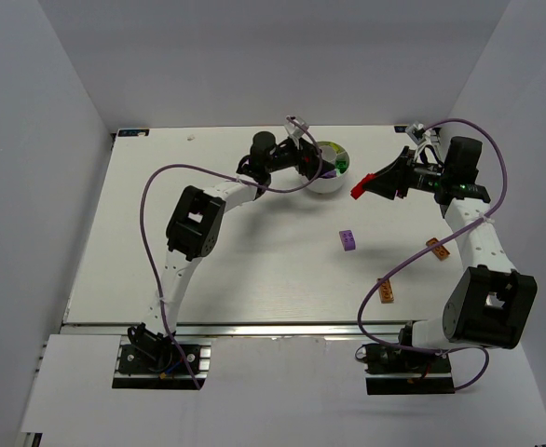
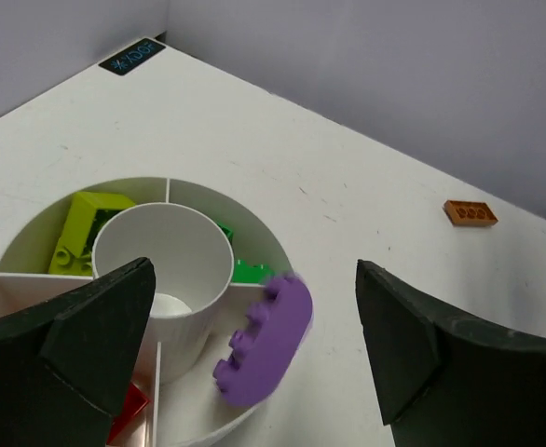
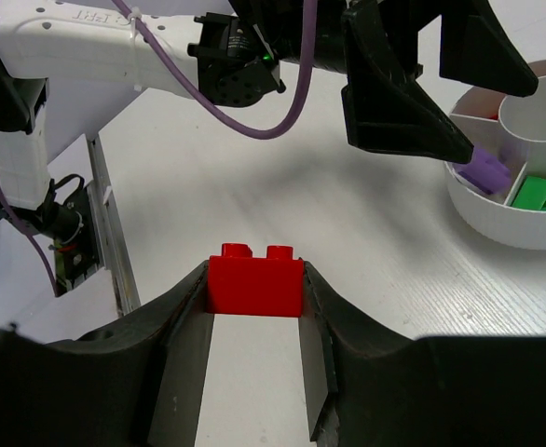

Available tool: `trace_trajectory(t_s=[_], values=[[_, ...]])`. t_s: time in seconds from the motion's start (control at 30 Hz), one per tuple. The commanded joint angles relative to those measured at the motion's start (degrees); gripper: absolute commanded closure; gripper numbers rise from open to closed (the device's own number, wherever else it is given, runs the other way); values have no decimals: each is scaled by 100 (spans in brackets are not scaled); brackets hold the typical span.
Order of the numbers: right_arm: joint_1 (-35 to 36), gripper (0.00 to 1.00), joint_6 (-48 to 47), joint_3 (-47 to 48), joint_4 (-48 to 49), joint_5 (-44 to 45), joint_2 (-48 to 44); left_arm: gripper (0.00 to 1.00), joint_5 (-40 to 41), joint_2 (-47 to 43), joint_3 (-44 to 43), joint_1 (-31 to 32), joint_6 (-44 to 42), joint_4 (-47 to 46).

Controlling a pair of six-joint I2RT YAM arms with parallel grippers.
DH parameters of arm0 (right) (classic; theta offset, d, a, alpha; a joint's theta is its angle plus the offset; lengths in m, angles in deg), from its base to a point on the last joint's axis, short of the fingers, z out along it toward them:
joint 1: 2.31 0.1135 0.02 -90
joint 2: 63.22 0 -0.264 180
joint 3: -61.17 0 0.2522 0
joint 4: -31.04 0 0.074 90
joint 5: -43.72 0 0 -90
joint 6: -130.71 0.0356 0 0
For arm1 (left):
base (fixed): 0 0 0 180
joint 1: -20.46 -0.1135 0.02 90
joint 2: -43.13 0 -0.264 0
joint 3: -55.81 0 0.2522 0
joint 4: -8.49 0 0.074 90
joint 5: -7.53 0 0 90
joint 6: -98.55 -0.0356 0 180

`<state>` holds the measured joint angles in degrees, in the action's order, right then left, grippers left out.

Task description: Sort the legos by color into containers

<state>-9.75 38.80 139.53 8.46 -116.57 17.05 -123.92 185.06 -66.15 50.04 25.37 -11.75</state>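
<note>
The round white dish point(image 1: 323, 185) sits at the table's back centre, and my left gripper point(image 1: 303, 155) hovers over it. In the left wrist view that gripper point(image 2: 254, 303) is open. A blurred purple brick point(image 2: 264, 340) tilts on edge at the dish's rim point(image 2: 198, 186), touching neither finger. The wedges also hold a yellow-green brick point(image 2: 82, 228), a green one point(image 2: 247, 272) and a red one point(image 2: 129, 405) around the centre well point(image 2: 161, 247). My right gripper point(image 3: 254, 289) is shut on a red brick point(image 3: 254, 279), held above the table right of the dish point(image 3: 497, 219).
Loose on the table lie a purple brick point(image 1: 348, 239) and two orange bricks point(image 1: 438, 249) point(image 1: 387, 291); one orange brick point(image 2: 470, 213) shows beyond the dish. White walls close in the table on three sides. Purple cables loop over both arms.
</note>
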Motion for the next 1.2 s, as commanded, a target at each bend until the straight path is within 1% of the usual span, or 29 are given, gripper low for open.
trace_trajectory(t_s=[0.0, 0.33, 0.4, 0.43, 0.47, 0.53, 0.57, 0.6, 0.63, 0.67, 0.7, 0.73, 0.77, 0.8, 0.83, 0.87, 0.93, 0.97, 1.0, 1.03, 1.07, 1.1, 1.13, 1.17], values=[[-29, 100, 7, 27, 188, -109, -90, 2, 128, -306, 185, -5, -144, 271], [-12, 100, -37, -61, 153, -74, -161, 2, 208, -605, 317, 4, -82, 166], [49, 100, -133, -18, -31, 58, -161, 2, 339, -745, 309, 4, 76, 191], [93, 100, -317, 26, -154, 154, -161, 2, 409, -815, 309, 4, 93, 253], [155, 100, -406, 114, -268, 494, -143, 2, 488, -903, 317, -5, 146, 419], [409, 100, -546, 228, -575, 874, -73, 2, 726, -1236, 422, -14, 216, 578], [506, 100, -634, 350, -629, 1337, -38, 2, 778, -1368, 501, -49, 286, 796], [716, 100, -644, 413, -647, 1576, 32, 2, 927, -1683, 606, -75, 330, 894], [840, 100, -661, 483, -673, 1840, 76, 2, 1033, -1886, 773, -102, 392, 956], [1111, 100, -722, 649, -674, 2251, 137, 2, 1156, -2097, 1209, -224, 601, 1026], [1235, 100, -792, 746, -674, 2421, 260, 2, 1331, -2325, 1492, -295, 708, 1018], [1358, 100, -845, 843, -648, 2623, 339, 2, 1428, -2832, 1808, -382, 822, 975], [1594, 100, -924, 1061, -586, 3025, 549, 2, 1525, -3098, 2508, -575, 1110, 870], [1692, 100, -951, 1194, -551, 3177, 673, 2, 1622, -3371, 2854, -681, 1287, 825], [1789, 100, -986, 1343, -507, 3318, 813, 2, 1753, -3852, 3179, -812, 1454, 816], [1999, 100, -1021, 1501, -437, 3728, 1137, 2, 1807, -4074, 3748, -1075, 1743, 903], [2124, 100, -1197, 2099, -445, 3872, 1516, 2, 1851, -4479, 4244, -1331, 2008, 1052], [2211, 100, -1232, 2310, -402, 3977, 1701, 2, 1825, -4864, 4464, -1524, 2044, 1175], [2255, 100, -1337, 2755, -366, 4039, 2085, 2, 1842, -5059, 4849, -1578, 2027, 1263], [2299, 100, -1425, 3012, -384, 4101, 2281, 2, 1877, -5252, 4992, -1622, 1984, 1369], [2378, 100, -1496, 3276, -410, 4267, 2500, 2, 1973, -5602, 5089, -1666, 1809, 1683], [2405, 100, -1575, 3539, -436, 4329, 2903, 2, 2026, -5745, 5238, -1675, 1720, 1869], [2431, 100, -1741, 4021, -515, 4382, 3098, 2, 2062, -5894, 5300, -1675, 1650, 2219], [2475, 100, -1829, 4234, -533, 4478, 3439, 2, 2123, -6157, 5362, -1675, 1571, 2344]])
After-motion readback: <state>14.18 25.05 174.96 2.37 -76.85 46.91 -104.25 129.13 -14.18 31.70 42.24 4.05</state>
